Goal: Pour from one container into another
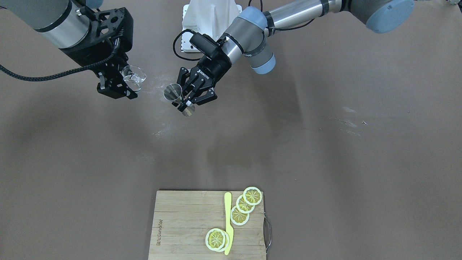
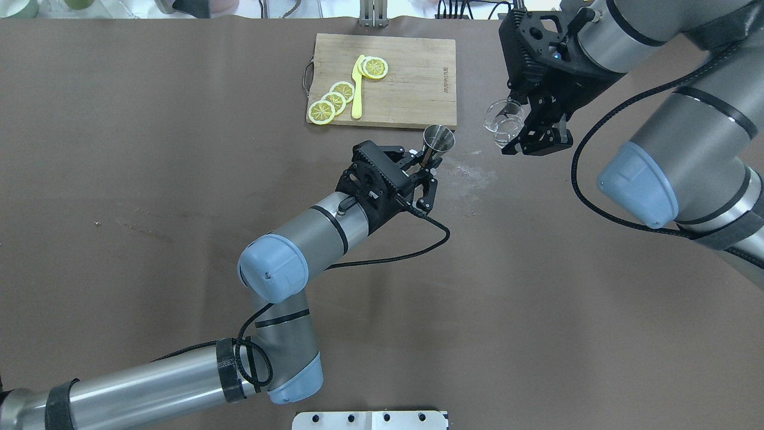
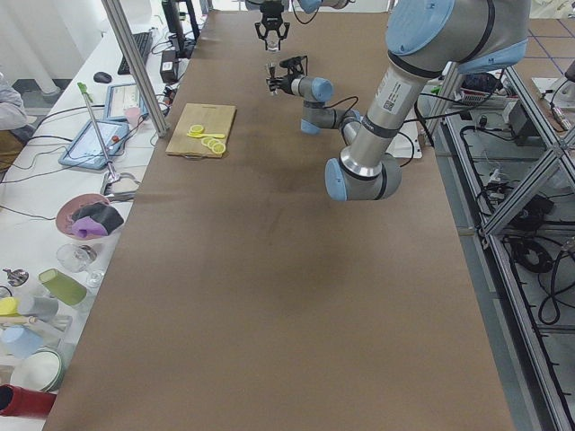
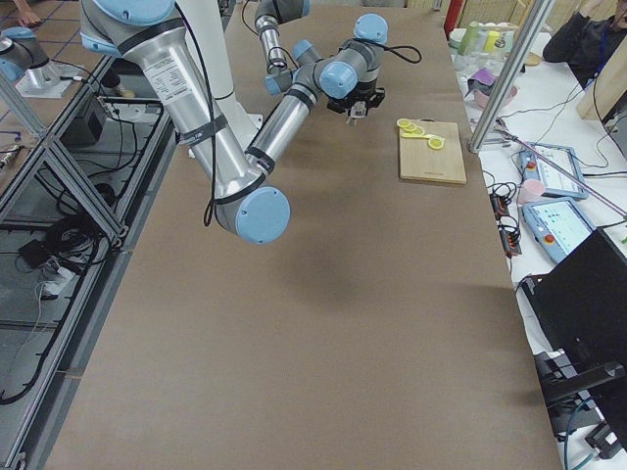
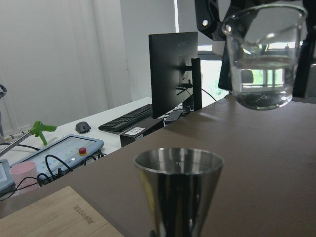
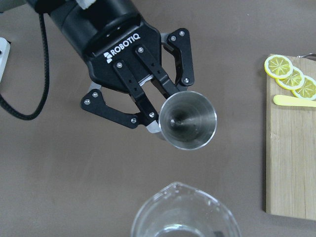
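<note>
Over the brown tabletop (image 2: pixel 179 179), the left gripper (image 2: pixel 425 164) pinches an empty-looking metal cup (image 2: pixel 439 137) and the right gripper (image 2: pixel 531 128) clamps a glass beaker (image 2: pixel 503 122) of water near it, upright, nothing poured yet.

Left claw (image 2: pixel 426 162) reaches forward low, right claw (image 2: pixel 520 128) hangs higher, both clamped tight.

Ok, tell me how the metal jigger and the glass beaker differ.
The metal jigger is opaque, shiny steel; the glass beaker is clear. The beaker holds clear liquid; the jigger looks empty. The beaker hangs higher than the jigger. Both are held upright.
</note>
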{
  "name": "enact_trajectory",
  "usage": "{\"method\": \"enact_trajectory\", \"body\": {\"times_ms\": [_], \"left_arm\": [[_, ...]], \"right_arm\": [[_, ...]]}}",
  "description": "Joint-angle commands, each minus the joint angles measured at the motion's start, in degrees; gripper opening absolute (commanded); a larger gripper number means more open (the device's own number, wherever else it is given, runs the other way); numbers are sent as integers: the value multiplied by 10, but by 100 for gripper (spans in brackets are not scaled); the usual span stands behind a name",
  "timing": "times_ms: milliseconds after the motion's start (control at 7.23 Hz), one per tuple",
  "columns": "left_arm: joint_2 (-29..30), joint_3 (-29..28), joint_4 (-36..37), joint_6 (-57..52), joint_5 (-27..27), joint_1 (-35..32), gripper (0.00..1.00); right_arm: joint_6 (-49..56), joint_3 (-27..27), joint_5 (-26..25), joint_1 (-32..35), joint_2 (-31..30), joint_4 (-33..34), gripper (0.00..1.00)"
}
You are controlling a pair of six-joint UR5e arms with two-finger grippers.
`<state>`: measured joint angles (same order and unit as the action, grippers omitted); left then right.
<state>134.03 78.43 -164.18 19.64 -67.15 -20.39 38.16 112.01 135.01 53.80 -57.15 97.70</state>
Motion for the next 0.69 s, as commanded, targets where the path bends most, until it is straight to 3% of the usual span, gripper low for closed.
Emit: {"method": "enact_trajectory", "body": {"times_ms": [0, 553], "left_arm": [[0, 2, 0, 0, 0, 0, 0], [0, 4, 0, -2, 1, 0, 0]], "right_arm": [[4, -32, -1, -1, 44, 36, 0], [30, -35, -61, -2, 98, 144, 0]]}}
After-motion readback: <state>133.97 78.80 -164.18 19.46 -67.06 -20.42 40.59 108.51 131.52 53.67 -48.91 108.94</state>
